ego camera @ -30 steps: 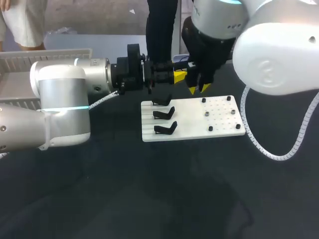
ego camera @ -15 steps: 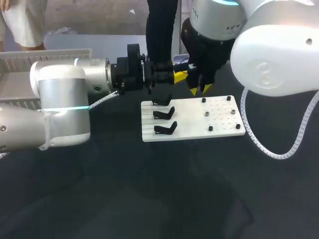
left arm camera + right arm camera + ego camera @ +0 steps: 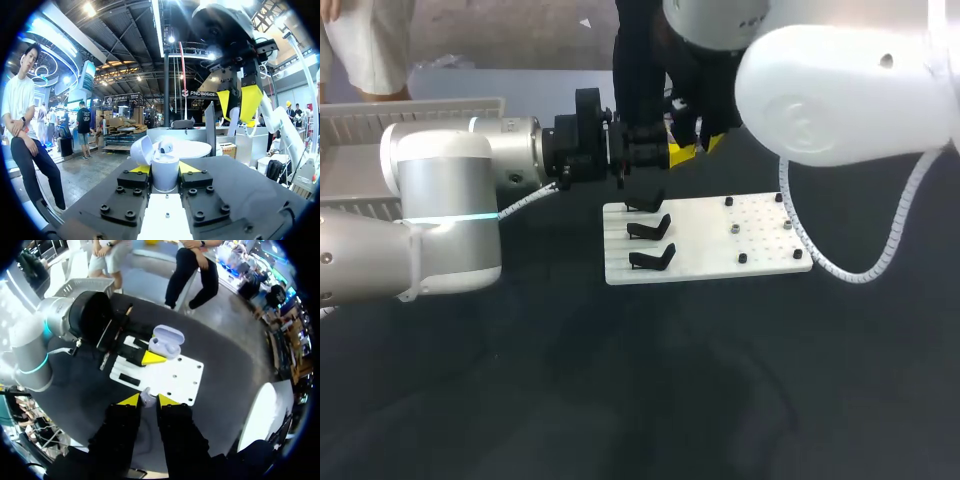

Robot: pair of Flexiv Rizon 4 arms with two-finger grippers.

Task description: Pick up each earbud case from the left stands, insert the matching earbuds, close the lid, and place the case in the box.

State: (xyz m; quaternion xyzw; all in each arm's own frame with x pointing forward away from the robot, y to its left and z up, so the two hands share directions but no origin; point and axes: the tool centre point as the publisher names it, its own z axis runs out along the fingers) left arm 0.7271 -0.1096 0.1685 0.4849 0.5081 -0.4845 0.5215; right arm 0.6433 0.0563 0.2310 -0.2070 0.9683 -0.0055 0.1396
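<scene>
Earbud case (image 3: 165, 176), pale and rounded, is clamped in my left pincer (image 3: 164, 169), with one yellow tip on each side of its body and its opening facing up. Its lid (image 3: 141, 150) is swung open to one side, and an earbud (image 3: 165, 146) sits in the case. My left arm (image 3: 450, 200) comes in level from the left edge of the tabletop (image 3: 620, 400). It holds the case in the air near the far left corner of the white board (image 3: 720, 250).

My right pincer (image 3: 149, 400) hangs above and just beside the case. Its tips are drawn narrow onto a second earbud (image 3: 146, 397), small and pale, pinched between them. That earbud and the case are apart.

I see the board lying flat past the middle of the tabletop, toward the far edge. Three black stands (image 3: 650, 230) sit in a row along its left side, and small pegs (image 3: 735, 228) dot its right side. A white slatted box (image 3: 380, 120) stands at the far left corner of the tabletop.
</scene>
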